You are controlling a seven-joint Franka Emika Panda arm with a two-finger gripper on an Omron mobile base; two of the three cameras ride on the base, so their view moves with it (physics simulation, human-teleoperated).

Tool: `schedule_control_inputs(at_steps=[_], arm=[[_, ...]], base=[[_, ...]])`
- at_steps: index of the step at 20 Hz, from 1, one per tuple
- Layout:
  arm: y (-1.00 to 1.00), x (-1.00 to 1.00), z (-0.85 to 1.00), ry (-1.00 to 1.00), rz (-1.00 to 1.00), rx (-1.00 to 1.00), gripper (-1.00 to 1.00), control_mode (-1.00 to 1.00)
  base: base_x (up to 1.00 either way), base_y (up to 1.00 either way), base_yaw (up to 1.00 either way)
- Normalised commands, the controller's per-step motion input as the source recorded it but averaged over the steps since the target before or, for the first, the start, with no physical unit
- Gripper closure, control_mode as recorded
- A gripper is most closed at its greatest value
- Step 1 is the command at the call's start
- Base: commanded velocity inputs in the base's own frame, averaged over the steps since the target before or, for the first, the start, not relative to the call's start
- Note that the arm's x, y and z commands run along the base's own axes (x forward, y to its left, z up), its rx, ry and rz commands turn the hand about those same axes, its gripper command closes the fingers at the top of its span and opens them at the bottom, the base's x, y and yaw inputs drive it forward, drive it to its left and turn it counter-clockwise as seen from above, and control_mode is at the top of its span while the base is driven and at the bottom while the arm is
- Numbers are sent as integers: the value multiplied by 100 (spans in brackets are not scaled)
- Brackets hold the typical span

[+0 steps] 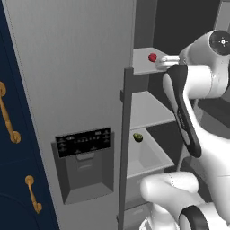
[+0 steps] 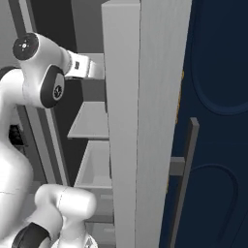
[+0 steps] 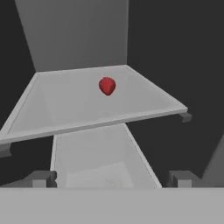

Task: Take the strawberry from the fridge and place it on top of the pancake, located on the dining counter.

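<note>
Inside the open fridge (image 1: 81, 67), on the top light grey shelf (image 3: 65, 109), the strawberry (image 3: 107, 85) sits alone, roughly mid-shelf and a little toward the back; in my left base view the strawberry (image 1: 152, 57) lies around mid-shelf with the gripper (image 1: 162, 63) just beside it, not touching; in the hand view the two finger tips (image 3: 41, 179) stand spread wide at the bottom corners, with nothing between them. The shelf's front lip runs across the hand view below the berry, and bare shelf surface lies on all sides of the fruit; the back wall rises behind it, and dark open space drops away to the right of the shelf's corner; beneath the lip I see a lower shelf and a pale bin (image 3: 105, 170). From the left base view the closed door with its black dispenser panel (image 1: 83, 143) and a long dark handle (image 1: 125, 148) stands close to the left of the shelves; a small green-yellow fruit (image 1: 138, 137) rests at the back edge of the bin lower down, well apart from the berry. From the right base view the open door's edge (image 2: 121, 126) rises just right of the arm's wrist (image 2: 82, 67). The berry is small, rounded, plain red, tapering slightly downward.
</note>
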Motion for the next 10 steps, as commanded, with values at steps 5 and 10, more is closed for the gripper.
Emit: schedule_control_inputs(at_steps=[5, 10], arm=[[-9, 82, -1, 11, 0, 0, -100, -100], [-1, 91, -11, 2, 0, 0, -100, -100]], base=[[0, 0, 0], [0, 0, 0]])
